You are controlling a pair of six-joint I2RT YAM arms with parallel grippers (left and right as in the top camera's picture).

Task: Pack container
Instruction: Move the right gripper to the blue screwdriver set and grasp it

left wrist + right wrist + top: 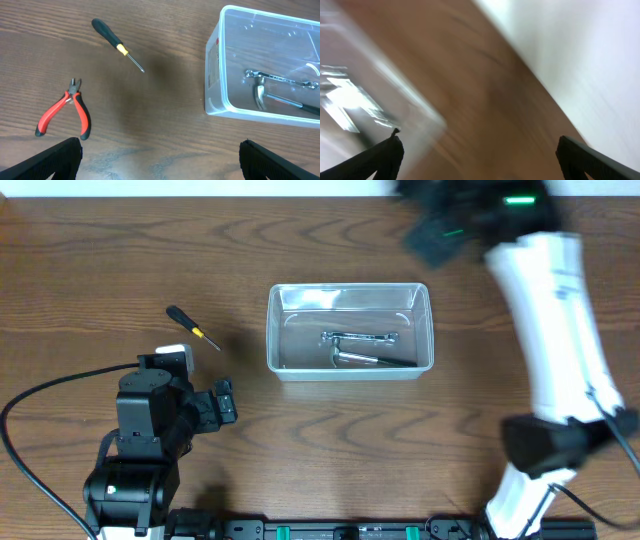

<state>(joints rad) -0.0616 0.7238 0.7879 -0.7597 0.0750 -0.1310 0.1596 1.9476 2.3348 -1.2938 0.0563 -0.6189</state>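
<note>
The clear plastic container (276, 330) stands mid-table and holds a silver wrench (360, 338) and a metal-headed tool with a dark handle (372, 360). In the left wrist view the container (216, 60) is at the right, with the wrench (280, 79) inside. A black-and-yellow screwdriver (192, 327) lies to its left and also shows in the left wrist view (117, 45). Red-handled pliers (65, 107) lie near it; the left arm hides them in the overhead view. My left gripper (225, 402) (160, 162) is open and empty. My right gripper (438, 232) (480, 157) is open, empty and blurred, past the container's far right corner (375, 80).
The right arm's white links (555, 320) stretch along the table's right side. A black cable (40, 395) curves at the left arm's base. The table's far edge (520, 60) and a pale surface beyond it show in the right wrist view.
</note>
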